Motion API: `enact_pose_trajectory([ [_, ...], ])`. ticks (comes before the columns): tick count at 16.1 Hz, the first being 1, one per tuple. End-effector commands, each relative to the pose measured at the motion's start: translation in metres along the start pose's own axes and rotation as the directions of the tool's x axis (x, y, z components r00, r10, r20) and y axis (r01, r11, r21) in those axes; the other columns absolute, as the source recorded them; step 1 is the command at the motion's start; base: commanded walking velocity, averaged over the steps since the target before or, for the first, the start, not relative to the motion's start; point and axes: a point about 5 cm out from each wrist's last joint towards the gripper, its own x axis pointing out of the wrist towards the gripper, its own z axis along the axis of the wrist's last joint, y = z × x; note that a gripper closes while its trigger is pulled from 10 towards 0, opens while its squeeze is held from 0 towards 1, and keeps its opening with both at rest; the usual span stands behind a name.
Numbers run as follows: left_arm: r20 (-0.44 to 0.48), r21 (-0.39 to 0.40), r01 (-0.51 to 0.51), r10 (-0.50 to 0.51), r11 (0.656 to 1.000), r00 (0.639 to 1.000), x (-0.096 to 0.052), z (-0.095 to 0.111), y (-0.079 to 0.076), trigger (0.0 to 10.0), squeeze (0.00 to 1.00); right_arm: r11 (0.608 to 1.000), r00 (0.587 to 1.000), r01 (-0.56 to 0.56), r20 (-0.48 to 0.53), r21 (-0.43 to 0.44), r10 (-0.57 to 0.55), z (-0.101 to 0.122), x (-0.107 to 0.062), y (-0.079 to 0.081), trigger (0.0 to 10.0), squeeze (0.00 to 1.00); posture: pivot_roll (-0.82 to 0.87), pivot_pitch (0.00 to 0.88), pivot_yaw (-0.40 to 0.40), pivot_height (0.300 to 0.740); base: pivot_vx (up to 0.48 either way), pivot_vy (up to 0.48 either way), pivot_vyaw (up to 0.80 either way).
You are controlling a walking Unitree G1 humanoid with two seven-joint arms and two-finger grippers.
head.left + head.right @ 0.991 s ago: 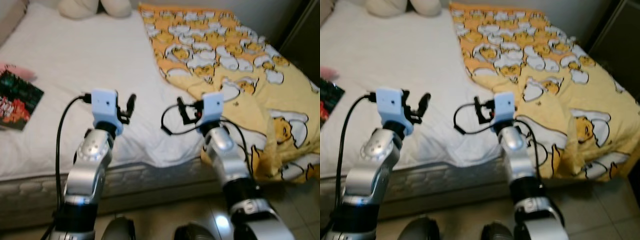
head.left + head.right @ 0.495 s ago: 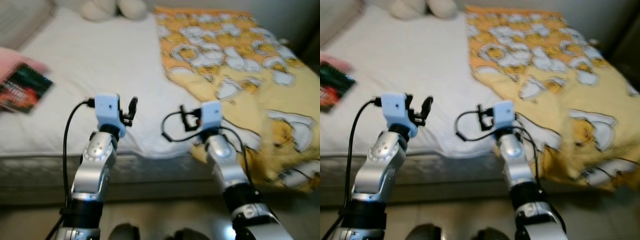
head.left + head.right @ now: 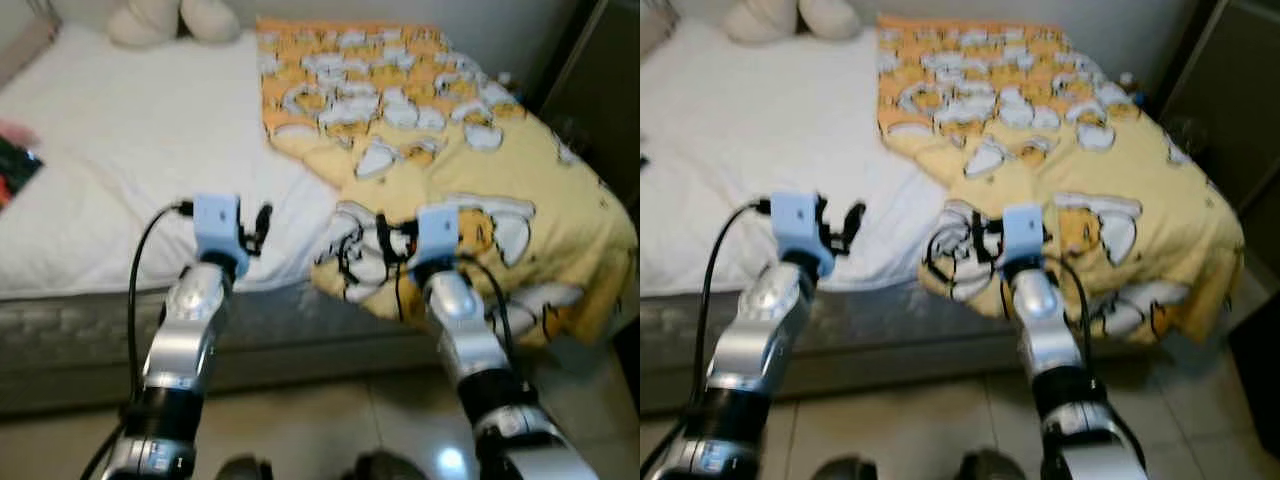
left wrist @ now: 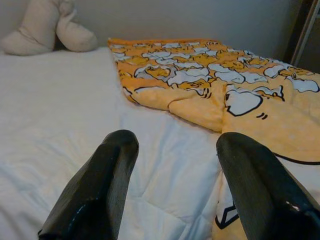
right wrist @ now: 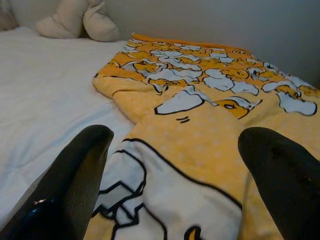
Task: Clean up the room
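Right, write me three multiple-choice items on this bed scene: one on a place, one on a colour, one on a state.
1. Where does the blanket lie on the bed?
A. on the robot's right side
B. on the robot's left side
C. on the floor

2. What colour is the blanket mainly?
A. blue
B. yellow
C. green

3. How do the right gripper fingers stand?
A. shut on the blanket
B. shut on nothing
C. open

Answers: 1 A, it covers the right half and hangs over the edge; 2 B, yellow with white cartoon shapes; 3 C, the right wrist view shows a wide gap between the fingers.
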Motion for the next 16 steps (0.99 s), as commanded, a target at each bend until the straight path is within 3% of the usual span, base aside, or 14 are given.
enact_pose_trajectory([
  [1,0.024,0.01,-0.008,0.008,1.0,1.0,0.004,0.005,0.002,10.0,0.0,1.0,1.0,-0.003,0.006,-0.013,0.003,0.001,0.0,0.003,10.0,0.0,0.0,0.0,-0.002,0.703,0.0,0.0,-0.78],
  [6,0.021,-0.009,0.034,-0.034,0.999,0.999,0.004,0.002,-0.005,10.0,0.0,1.0,1.0,-0.005,-0.011,-0.004,0.005,-0.004,-0.001,0.006,10.0,0.0,-0.01,0.0,0.002,0.703,0.0,0.0,-0.74],
  [11,0.017,-0.001,0.0,0.0,1.0,1.0,0.007,0.0,-0.001,10.0,0.0,1.0,1.0,0.016,-0.01,0.0,-0.016,-0.004,-0.001,0.001,10.0,0.0,-0.01,0.0,0.002,0.703,0.0,0.0,-0.75],
  [13,-0.001,-0.055,-0.008,0.007,0.998,1.0,0.007,-0.004,0.001,10.0,0.0,1.0,1.0,0.005,0.017,0.003,-0.005,-0.001,-0.001,0.003,10.0,0.0,-0.01,0.0,-0.001,0.703,0.0,0.124,0.0],
  [16,0.009,-0.043,0.033,-0.033,0.999,0.999,0.009,-0.003,-0.002,10.0,0.0,1.0,1.0,-0.008,0.026,-0.011,0.008,0.0,-0.001,0.006,10.0,0.0,-0.02,0.0,-0.003,0.703,0.354,0.316,0.0],
])
